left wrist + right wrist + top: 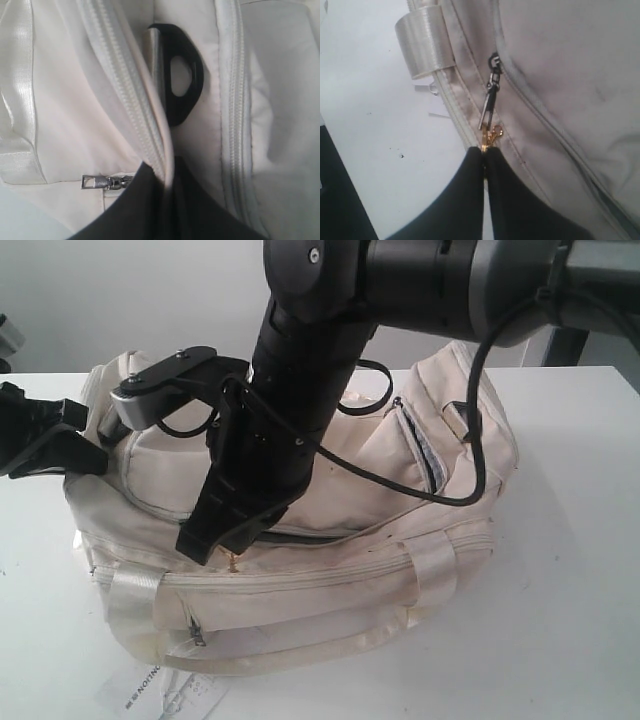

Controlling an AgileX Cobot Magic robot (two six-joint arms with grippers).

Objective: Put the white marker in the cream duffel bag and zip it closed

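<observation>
Cream bag [400, 490] slumps soft on the white counter [570, 570], satin handles [430, 565] draped across its front. Zipping is the step in hand. The right claw [484, 150] is pressed together on the gold pull [493, 133], and the left claw [167, 176] pinches the bag's piped edge near its end. A dark slit [310, 536] along the top looks unclosed. Next, I judge, the pull must be dragged along its track with the left holding the cloth taut. No marker shows; it is probably inside.
</observation>
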